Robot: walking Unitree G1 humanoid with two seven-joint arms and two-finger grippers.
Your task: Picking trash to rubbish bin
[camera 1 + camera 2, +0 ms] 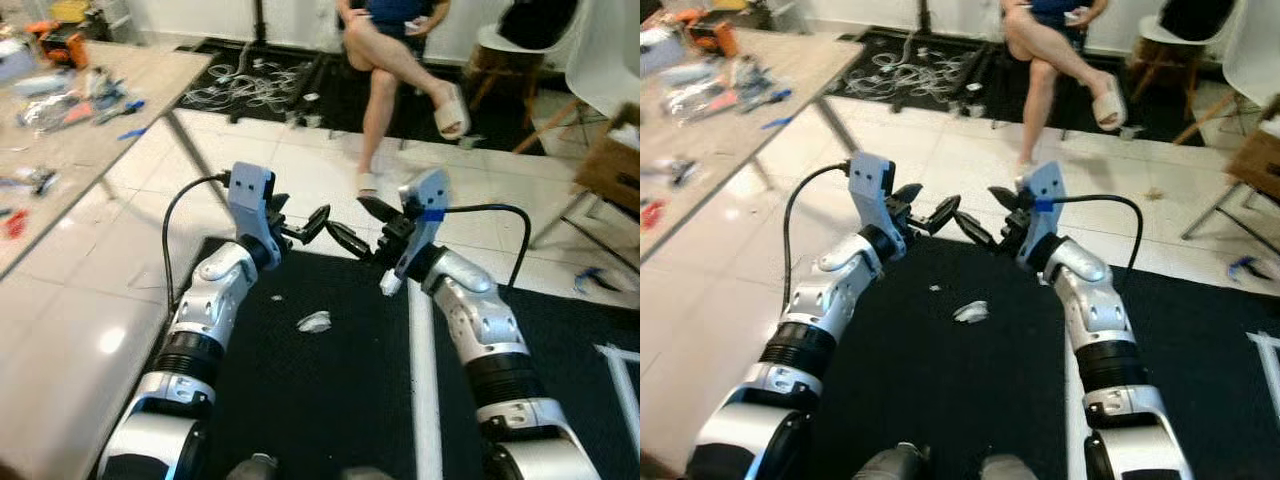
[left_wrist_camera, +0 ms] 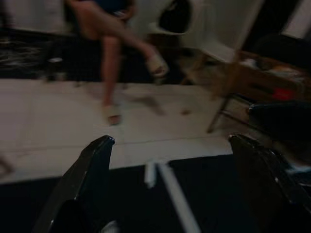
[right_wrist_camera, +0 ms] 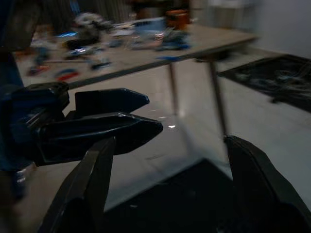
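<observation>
A crumpled white scrap of trash (image 1: 314,321) lies on the black mat (image 1: 330,400) between my two forearms, with a tiny white crumb (image 1: 277,297) a little farther up the mat. Both arms are raised in front of me above the mat's far edge. My left gripper (image 1: 300,218) is open and empty, its fingers pointing right. My right gripper (image 1: 358,225) is open and empty too, pointing left, so the two tips nearly meet above and beyond the scrap. In the right wrist view the left gripper's fingers (image 3: 107,126) show close by.
A cluttered wooden table (image 1: 70,170) stands at the left on pale tiles. A seated person's legs (image 1: 385,90) are straight ahead, with cables (image 1: 250,85) on a dark mat, chairs (image 1: 560,60) and a cardboard box (image 1: 612,160) at the right. White tape (image 1: 424,390) crosses the mat.
</observation>
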